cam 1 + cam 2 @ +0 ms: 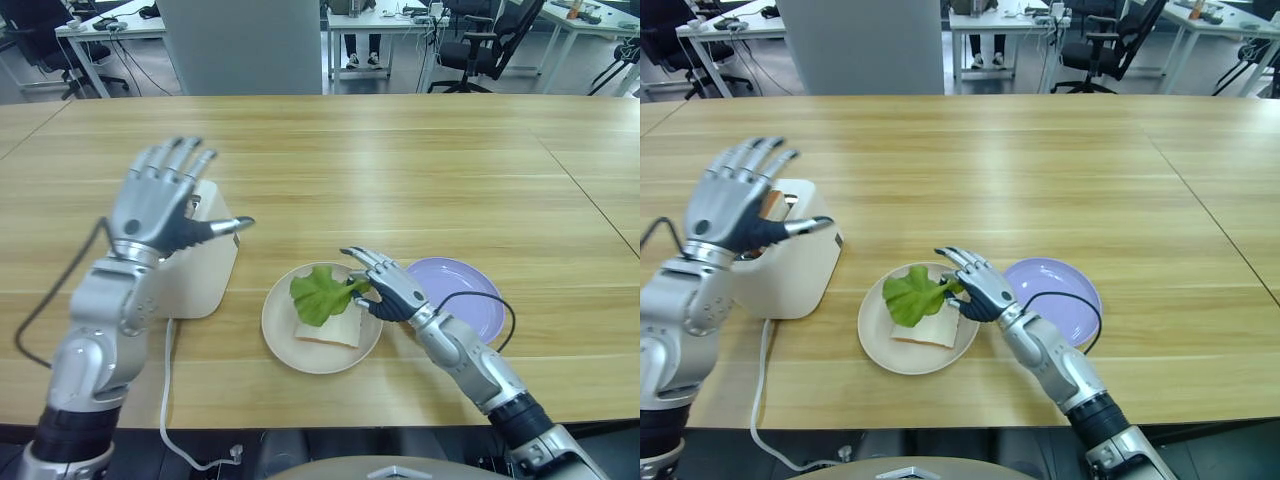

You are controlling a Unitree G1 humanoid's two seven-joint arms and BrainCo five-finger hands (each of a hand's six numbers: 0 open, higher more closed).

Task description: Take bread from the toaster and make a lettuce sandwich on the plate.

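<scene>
Our right hand (392, 288), clamped on the lettuce (318, 292), seats it on the bread (335, 333). Next, our left hand (155, 205), spread over the 9 o'clock toaster (205, 285), must extract another slice.

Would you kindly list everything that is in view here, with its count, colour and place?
table: one, light wood, under everything.
toaster: one, white, on the table's left.
cord: one, white, from the toaster toward the near edge.
beige plate: one, centre.
bread slice: one, pale, on the beige plate.
lettuce leaf: one, green, on the bread slice.
purple plate: one, right of the beige plate.
left hand: silver, open, raised above the toaster.
right hand: silver, pinching the lettuce leaf's edge.
</scene>
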